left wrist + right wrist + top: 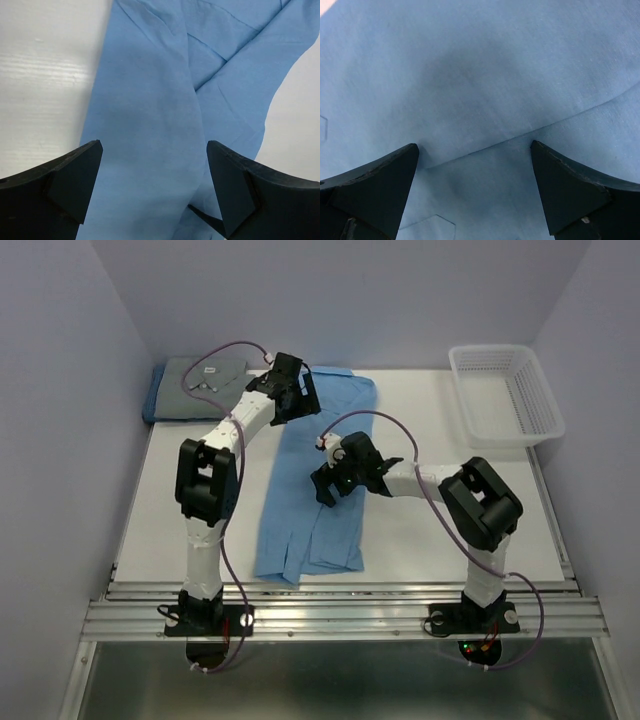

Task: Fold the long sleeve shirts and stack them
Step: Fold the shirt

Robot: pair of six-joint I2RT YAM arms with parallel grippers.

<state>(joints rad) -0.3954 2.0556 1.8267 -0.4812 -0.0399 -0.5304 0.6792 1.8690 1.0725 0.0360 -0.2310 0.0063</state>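
Far-left stack: the grey shirt (pixel 205 378) lies folded on the darker blue shirt (pixel 155 400) in the table's far left corner. A white neck label (pixel 211 370) faces up.
Hidden in the stack: only a blue margin of the lower shirt shows along the left and near sides.
Left gripper (pixel 300 398): it hangs over the far end of the light blue shirt (pixel 300 510). In the left wrist view its fingers (pixel 70 185) are spread wide around nothing (pixel 155 150). Cloth passes below the gap.
Light blue shirt, position: it is a long strip down the middle of the table (pixel 430 530), running from the far edge to the near edge.
Light blue shirt, look: the sides are folded inward. Sleeve bands cross over the body (pixel 150 100), and the near hem splits into two flaps.
Cut off: the left arm covers the shirt's far left corner, so the collar cannot be made out.
Right gripper (pixel 325 485): it is over the strip's middle, with its fingers (pixel 380 185) released and far apart (pixel 475 150). A fold edge runs between them across the cloth (pixel 480 75). Whether the tips touch the cloth cannot be told.
Basket (pixel 510 400): white plastic mesh, in the far right corner, well apart from every shirt. Its walls and floor are in plain view.
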